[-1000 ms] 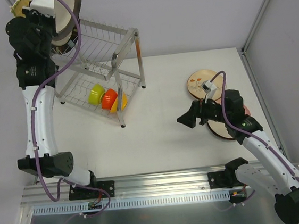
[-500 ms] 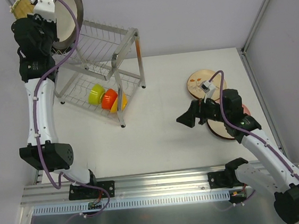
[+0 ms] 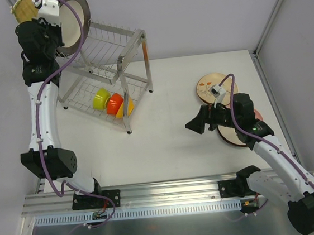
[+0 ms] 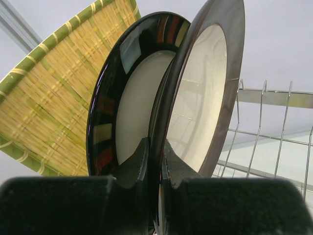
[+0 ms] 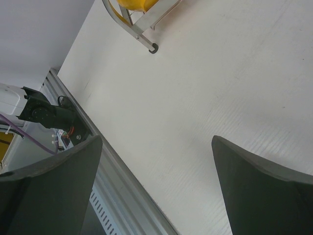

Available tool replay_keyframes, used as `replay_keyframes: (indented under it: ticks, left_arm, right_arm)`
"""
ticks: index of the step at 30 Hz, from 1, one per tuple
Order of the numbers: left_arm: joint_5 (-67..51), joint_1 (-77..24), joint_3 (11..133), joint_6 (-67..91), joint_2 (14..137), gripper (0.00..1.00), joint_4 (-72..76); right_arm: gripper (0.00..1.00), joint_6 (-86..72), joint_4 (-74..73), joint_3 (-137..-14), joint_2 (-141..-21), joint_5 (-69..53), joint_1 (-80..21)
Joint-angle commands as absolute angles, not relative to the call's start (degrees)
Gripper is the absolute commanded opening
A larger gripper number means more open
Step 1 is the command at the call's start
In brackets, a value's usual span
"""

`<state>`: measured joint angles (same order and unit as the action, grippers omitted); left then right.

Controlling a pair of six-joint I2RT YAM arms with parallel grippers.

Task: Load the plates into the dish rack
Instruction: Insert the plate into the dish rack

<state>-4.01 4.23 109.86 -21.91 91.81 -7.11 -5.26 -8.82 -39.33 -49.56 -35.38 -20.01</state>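
Observation:
My left gripper is raised at the far left end of the dish rack and is shut on the rim of a round dark-rimmed cream plate, held upright on edge. In the left wrist view its fingertips pinch that plate, right beside a glossy black-rimmed plate and a yellow woven plate. My right gripper hovers open over the table with nothing in it. A cream floral plate and another plate, partly under the right arm, lie on the table.
Green, orange and yellow bowls sit in the rack's lower tier. The rack's near leg shows in the right wrist view. A metal rail runs along the table's near edge, and a frame post rises at the right.
The left arm has shifted down and right with the dark-rimmed plate still in its grip. The right arm has not moved.

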Motion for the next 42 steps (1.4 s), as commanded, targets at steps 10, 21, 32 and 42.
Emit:
replay_keyframes:
  ticks: [10,21,32,42]
  left_arm:
    - [-2.46,5.1,110.65,-19.95,87.54,0.03,5.27]
    - [-2.9,5.89,110.48,-18.63,86.75,0.27,4.92]
    - [-4.48,5.8,109.07,-16.44,84.38,0.52,4.92]
    - [-9.4,5.89,104.07,-6.96,78.14,0.88,4.4]
  right_arm:
    - [1.0,-4.13,-6.5,-42.01,-49.4,-36.83,-20.13]
    - [0.99,-4.48,-6.5,-42.19,-49.39,-36.91,-20.13]
    - [1.0,-5.01,-6.59,-42.1,-48.78,-36.65,-20.04]
    - [1.0,-5.19,-8.87,-42.89,-46.67,-32.79,-20.13]
